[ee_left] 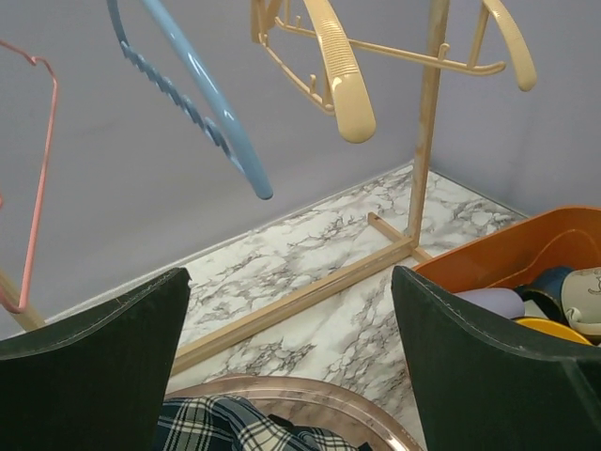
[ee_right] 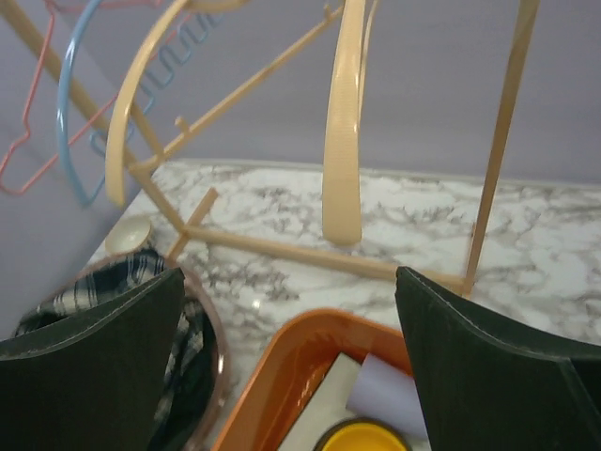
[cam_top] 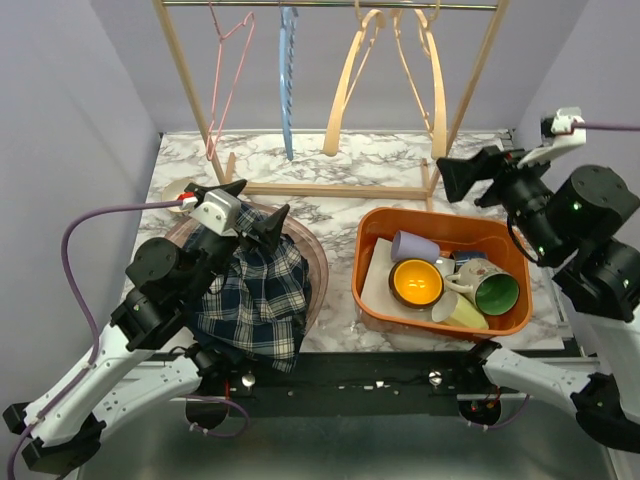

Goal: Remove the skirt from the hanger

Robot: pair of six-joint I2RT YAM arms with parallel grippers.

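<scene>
A dark blue and white plaid skirt [cam_top: 252, 297] lies bunched in a round copper-rimmed tray [cam_top: 313, 262] at the near left, hanging over its front edge. It also shows in the left wrist view [ee_left: 235, 425] and the right wrist view [ee_right: 103, 287]. Several bare hangers hang on the wooden rack: pink [cam_top: 232, 70], blue [cam_top: 289, 70] and two tan ones [cam_top: 352, 80]. My left gripper [cam_top: 252, 208] is open and empty just above the skirt. My right gripper [cam_top: 468, 172] is open and empty, raised over the far edge of the orange bin.
An orange bin [cam_top: 372, 290] at the right holds cups, a yellow bowl [cam_top: 417, 283] and a green-lined mug [cam_top: 494, 290]. The rack's wooden base bar [cam_top: 330, 190] crosses the marble table behind the tray. A small pale dish [ee_right: 130, 235] sits at the far left.
</scene>
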